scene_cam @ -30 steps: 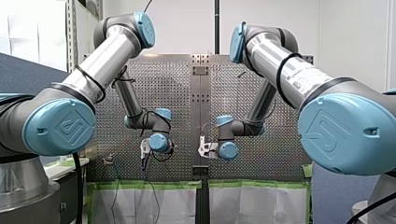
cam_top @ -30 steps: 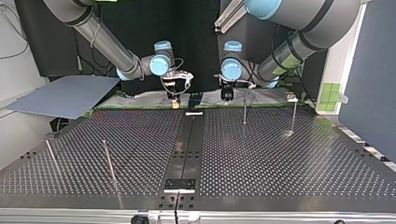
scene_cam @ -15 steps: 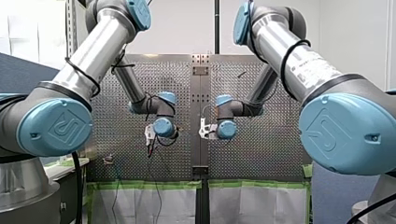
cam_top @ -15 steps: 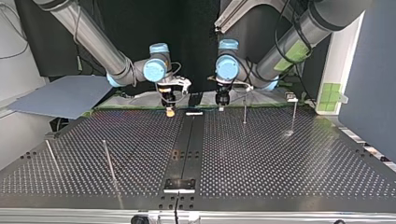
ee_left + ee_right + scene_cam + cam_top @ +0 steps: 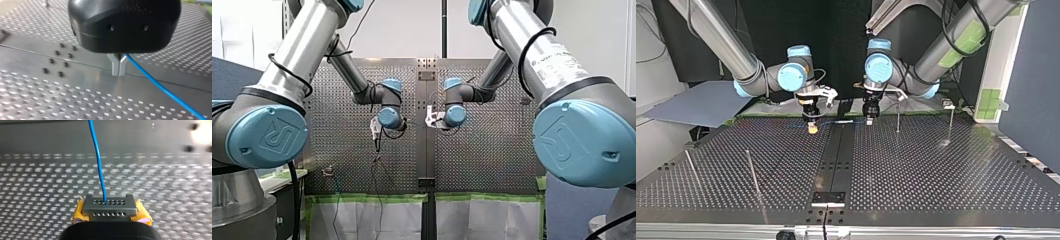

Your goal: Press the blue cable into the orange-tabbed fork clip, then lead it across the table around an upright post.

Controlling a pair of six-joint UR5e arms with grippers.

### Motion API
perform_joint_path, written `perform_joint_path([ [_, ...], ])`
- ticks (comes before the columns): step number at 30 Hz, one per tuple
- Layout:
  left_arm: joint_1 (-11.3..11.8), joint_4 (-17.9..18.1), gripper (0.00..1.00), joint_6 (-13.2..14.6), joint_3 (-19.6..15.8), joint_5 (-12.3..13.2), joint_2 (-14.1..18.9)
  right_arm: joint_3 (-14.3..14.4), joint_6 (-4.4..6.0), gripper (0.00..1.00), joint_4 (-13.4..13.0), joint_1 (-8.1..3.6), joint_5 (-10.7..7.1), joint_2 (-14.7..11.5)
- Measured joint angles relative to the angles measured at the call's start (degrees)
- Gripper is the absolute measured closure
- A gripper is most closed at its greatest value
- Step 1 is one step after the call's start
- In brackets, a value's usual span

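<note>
Pincers both held the cable [image 5: 160, 86] just above the worktop [image 5: 50, 100]. The left pincer [image 5: 119, 72] was clenched on it, the cable trailing off beside it. The right pincer [image 5: 110, 206] clamped it, the cable running straight ahead.

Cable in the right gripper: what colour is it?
The cable is blue; the right wrist view shows it best.

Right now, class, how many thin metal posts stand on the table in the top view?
4. By the far edge: right outer post, right inner post. Nearer the camera: left outer post, left inner post. More may be hidden.
</note>
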Motion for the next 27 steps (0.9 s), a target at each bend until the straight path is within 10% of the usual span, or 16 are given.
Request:
perform_joint_path([
  [27,-0.1,-10.1,1.0,0.8,9.4,-1.1,13.0,-2.9,-0.37,1.0,4.1,-0.71,-0.19,-15.2],
])
